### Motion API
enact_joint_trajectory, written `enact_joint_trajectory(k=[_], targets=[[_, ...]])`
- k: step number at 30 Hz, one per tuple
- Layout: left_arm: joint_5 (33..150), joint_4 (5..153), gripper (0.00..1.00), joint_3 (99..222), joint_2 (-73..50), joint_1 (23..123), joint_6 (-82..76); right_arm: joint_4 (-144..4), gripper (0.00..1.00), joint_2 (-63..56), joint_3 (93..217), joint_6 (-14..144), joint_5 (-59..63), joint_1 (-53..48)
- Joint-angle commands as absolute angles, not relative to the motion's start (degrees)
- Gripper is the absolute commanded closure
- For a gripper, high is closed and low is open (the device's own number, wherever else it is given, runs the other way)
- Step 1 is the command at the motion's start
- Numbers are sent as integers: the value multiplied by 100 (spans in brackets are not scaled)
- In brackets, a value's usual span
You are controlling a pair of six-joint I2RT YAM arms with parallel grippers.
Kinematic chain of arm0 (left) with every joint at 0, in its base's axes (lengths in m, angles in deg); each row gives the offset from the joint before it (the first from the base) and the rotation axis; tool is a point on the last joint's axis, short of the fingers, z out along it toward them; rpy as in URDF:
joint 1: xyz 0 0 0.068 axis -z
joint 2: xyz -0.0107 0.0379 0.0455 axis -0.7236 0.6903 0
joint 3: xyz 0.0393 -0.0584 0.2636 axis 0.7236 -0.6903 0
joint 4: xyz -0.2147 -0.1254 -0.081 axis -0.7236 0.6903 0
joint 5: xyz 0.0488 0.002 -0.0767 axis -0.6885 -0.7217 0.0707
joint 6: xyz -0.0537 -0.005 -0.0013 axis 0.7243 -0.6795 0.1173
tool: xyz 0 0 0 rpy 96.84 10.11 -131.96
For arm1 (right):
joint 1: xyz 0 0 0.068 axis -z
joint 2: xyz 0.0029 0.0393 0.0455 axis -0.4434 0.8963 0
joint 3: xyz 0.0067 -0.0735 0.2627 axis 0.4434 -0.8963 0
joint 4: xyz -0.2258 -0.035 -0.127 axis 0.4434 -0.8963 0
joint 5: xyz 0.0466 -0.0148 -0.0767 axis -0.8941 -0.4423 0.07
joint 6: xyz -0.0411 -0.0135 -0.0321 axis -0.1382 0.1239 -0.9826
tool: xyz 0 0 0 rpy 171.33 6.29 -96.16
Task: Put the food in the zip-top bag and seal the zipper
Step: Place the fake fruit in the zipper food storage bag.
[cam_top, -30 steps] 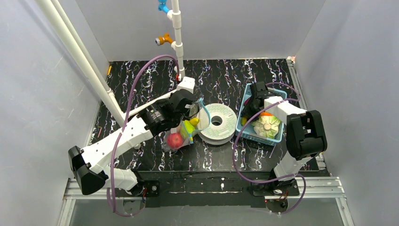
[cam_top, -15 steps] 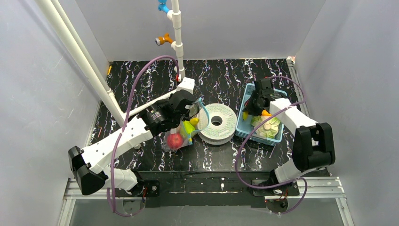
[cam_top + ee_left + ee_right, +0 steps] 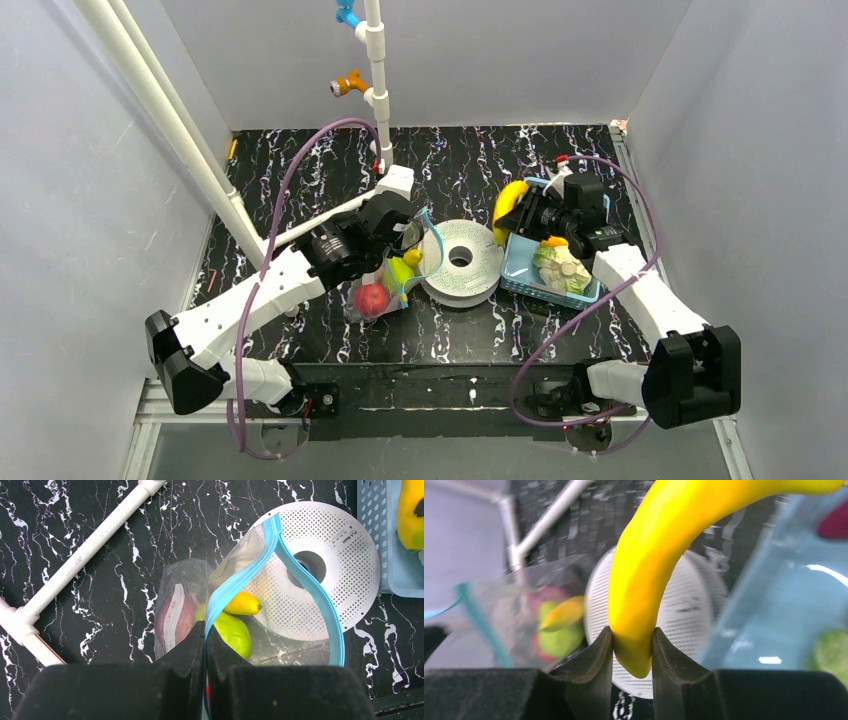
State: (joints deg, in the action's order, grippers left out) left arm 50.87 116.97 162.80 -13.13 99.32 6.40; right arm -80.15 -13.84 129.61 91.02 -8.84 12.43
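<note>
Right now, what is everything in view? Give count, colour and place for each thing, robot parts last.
table: one, black white-veined, under everything
pipe frame: one, white, far left and back
blue fitting: one, on back pipe
orange fitting: one, on back pipe
spool: one, white, table centre
zip-top bag: one, clear, left of spool, mouth open
zipper: one, teal-blue, along bag's mouth
apple: one, red, in bag
pear: one, green, in bag
yellow-orange piece: one, in bag
eggplant: one, purple, in bag
basket: one, light blue, right of spool
cabbage-like piece: one, green-white, in basket
orange piece: one, in basket
banana: one, yellow, above basket's left rim
left hand: one, black, shut on zipper
right hand: one, black, shut on banana
</note>
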Motion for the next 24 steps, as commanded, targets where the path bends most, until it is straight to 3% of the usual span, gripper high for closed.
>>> enact_joint_trajectory(k=[1, 6, 17, 24], targets=[[5028, 11671, 100, 16220, -1491, 9910, 718, -6147, 99, -1598, 12990, 9148, -3657, 1243], [5041, 11655, 100, 16255, -1469, 9908, 714, -4711, 99, -1479, 12980, 10469, -5481, 1070], [5033, 11610, 100, 16189, -1459, 9908, 859, -1819, 99, -1609, 12154, 13336, -6295, 151], [4965, 11551, 100, 16151, -1468, 9908, 910, -1967, 99, -1448, 12034, 13590, -6574, -408]])
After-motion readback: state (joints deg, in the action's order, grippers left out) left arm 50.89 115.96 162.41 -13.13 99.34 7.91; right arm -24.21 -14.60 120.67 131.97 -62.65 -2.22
